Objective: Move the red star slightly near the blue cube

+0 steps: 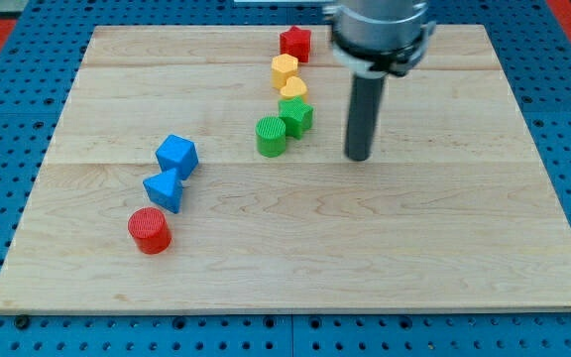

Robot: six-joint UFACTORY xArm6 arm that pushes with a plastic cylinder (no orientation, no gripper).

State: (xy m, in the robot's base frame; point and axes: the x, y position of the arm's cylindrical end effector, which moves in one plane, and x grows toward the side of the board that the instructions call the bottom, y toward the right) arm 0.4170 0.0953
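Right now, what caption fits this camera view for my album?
My tip rests right of the green blocks, with the red star at the top, far from the blue cube.

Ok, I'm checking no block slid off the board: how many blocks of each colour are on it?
Red: 2, the red star and red cylinder
Yellow: 2, yellow hexagon and yellow heart
Green: 2, green star and green cylinder
Blue: 2, the blue cube and blue wedge
Total: 8
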